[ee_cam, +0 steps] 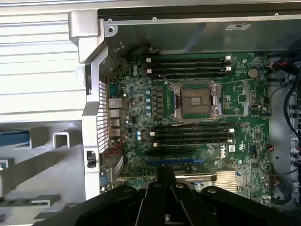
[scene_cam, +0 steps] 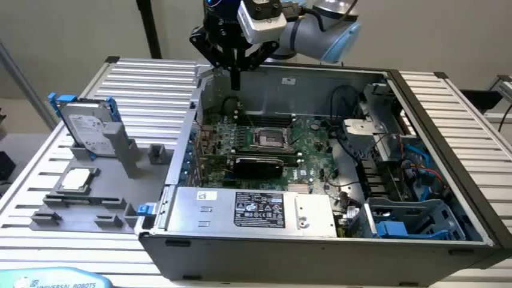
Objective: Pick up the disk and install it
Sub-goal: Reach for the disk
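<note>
Exterior view is showing you the gripper (scene_cam: 236, 83) hanging over the far wall of the open computer case (scene_cam: 320, 252), close to that wall's corner on the exterior view's left. Its two black fingers are meeting in one narrow tip, and they are carrying nothing. The grey and blue arm (scene_cam: 320, 33) is reaching in from behind the case.

You are finding the disk (scene_cam: 88, 129) outside the case, on the exterior view's left. It is standing on edge, leaning slightly, in a grey fixture (scene_cam: 112, 192) on the slatted table (scene_cam: 144, 78). Its white label is facing the camera, and blue rails are framing it. It is sitting well apart from the gripper, with nothing touching it. A small square chip (scene_cam: 76, 179) is lying flat on the same fixture, nearer the camera than the disk.

Inside the case, the green motherboard (scene_cam: 312, 150) is lying with its processor socket (scene_cam: 270, 139) uncovered. A silver box with a black label (scene_cam: 256, 210) is sitting along the near wall. A blue drive cage (scene_cam: 408, 222) is sitting in the near corner on the exterior view's right.

Wrist view is looking straight down for you onto the motherboard (ee_cam: 141, 122) and the socket (ee_cam: 197, 101). The gripper (ee_cam: 165, 176) is showing dark and closed in front of the board, above the case interior beside the table (ee_cam: 37, 70).
</note>
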`<action>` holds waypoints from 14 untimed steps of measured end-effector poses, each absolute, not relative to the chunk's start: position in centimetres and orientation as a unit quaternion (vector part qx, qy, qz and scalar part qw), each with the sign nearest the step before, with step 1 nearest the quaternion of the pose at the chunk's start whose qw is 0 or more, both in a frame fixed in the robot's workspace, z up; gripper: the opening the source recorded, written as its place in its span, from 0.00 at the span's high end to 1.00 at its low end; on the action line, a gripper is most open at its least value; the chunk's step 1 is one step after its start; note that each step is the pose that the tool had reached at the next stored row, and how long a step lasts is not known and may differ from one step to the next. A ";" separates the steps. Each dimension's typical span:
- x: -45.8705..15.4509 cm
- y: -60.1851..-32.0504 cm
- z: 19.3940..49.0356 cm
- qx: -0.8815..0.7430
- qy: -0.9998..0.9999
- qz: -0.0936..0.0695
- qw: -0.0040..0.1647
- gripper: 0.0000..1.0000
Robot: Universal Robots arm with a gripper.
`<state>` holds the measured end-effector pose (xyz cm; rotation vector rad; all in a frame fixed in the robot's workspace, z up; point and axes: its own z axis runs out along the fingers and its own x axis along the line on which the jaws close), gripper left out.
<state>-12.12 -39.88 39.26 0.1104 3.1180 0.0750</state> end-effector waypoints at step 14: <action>-12.1 -39.9 39.3 0.035 0.999 0.024 0.010 0.89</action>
